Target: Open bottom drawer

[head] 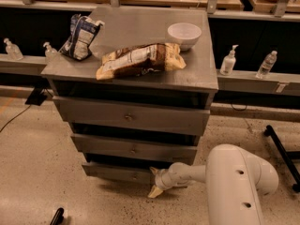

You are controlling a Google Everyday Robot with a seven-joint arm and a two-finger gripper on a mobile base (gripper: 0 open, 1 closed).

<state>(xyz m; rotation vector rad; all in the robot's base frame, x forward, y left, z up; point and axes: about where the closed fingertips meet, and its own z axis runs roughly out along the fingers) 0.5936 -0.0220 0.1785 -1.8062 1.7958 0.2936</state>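
Grey bottom drawer (110, 171) has its right end hidden behind the spread hand (153, 182).

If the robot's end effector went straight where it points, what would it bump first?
Probably the floor, by the bottom drawer's front; the end effector sits low, just beside that front. Depth is unclear.

We see a grey chest (140, 22) standing on the speckled floor (28, 172). On its top lie a blue-and-white bag (80, 36) at the left, a tan snack bag (140, 60) in the middle and a white bowl (184, 34) towards the right. Our gripper (153, 182) sits low by the bottom drawer (112, 172).
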